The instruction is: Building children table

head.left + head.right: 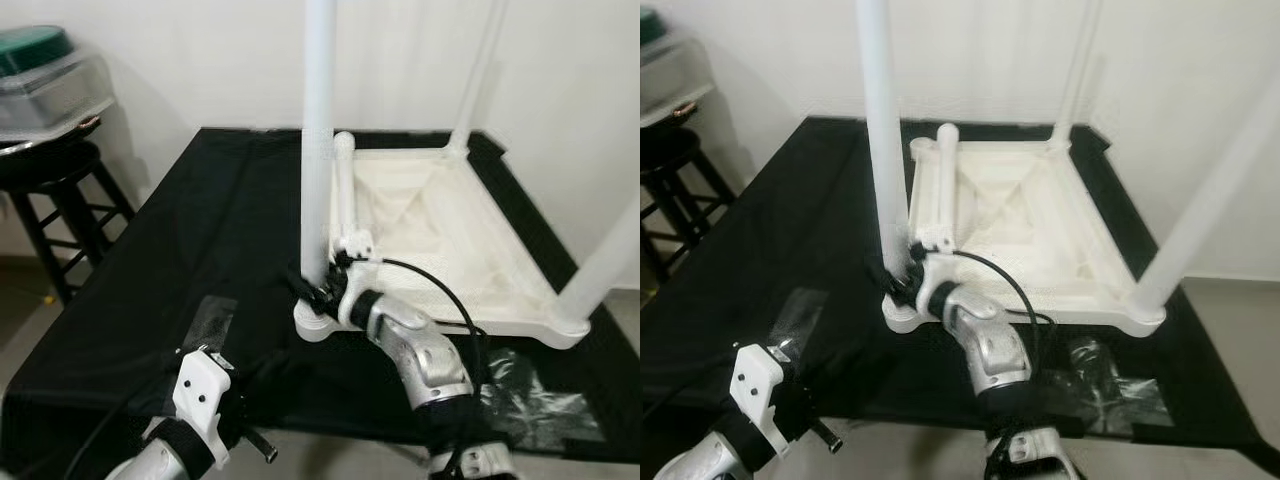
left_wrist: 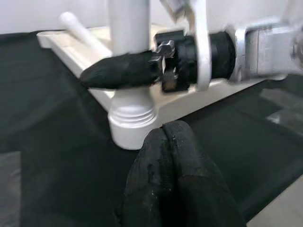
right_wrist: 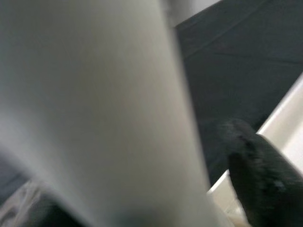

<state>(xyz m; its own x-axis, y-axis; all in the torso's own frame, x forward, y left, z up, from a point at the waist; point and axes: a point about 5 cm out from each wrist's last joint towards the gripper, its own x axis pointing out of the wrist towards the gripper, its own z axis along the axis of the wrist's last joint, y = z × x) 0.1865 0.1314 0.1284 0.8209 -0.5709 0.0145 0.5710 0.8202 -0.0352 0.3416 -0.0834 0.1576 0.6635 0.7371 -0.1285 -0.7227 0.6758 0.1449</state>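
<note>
My right gripper point(image 1: 312, 283) is open around the near-left white leg point(image 1: 318, 140) just above its socket on the upturned table top point(image 1: 450, 250); my left gripper point(image 2: 173, 161), fingers pressed together, is hovering at seven o'clock of it.

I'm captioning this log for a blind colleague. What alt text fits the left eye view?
The right pincer is open around the base of an upright white leg screwed into a corner of an upside-down white children's table on a black cloth. One loose leg lies on the tabletop's underside; the left pincer hangs low nearby.
</note>
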